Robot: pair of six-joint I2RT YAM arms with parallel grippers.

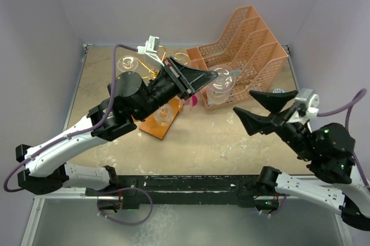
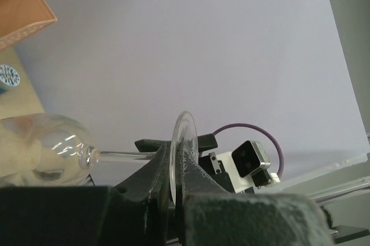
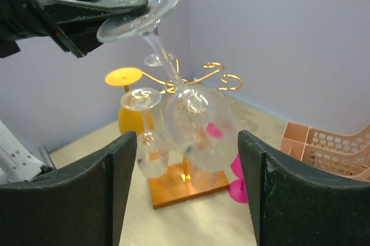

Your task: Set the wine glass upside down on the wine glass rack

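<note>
Wine glass, the clear stemmed one (image 3: pixel 199 122), is up in the air. The left gripper (image 1: pixel 202 77) is clamped tight on its round foot. It's tipped bowl-down, and from above the bowl sits just at 3 o'clock of the gold wire rack with curly arms and a flat copper-brown base (image 3: pixel 173 191). Can't tell if it touches the wire. A smaller clear glass (image 3: pixel 151 156) hangs upside down on the rack. The right gripper (image 1: pixel 243 103) is at 4 o'clock of the bowl, jaws wide apart, holding nothing.
</note>
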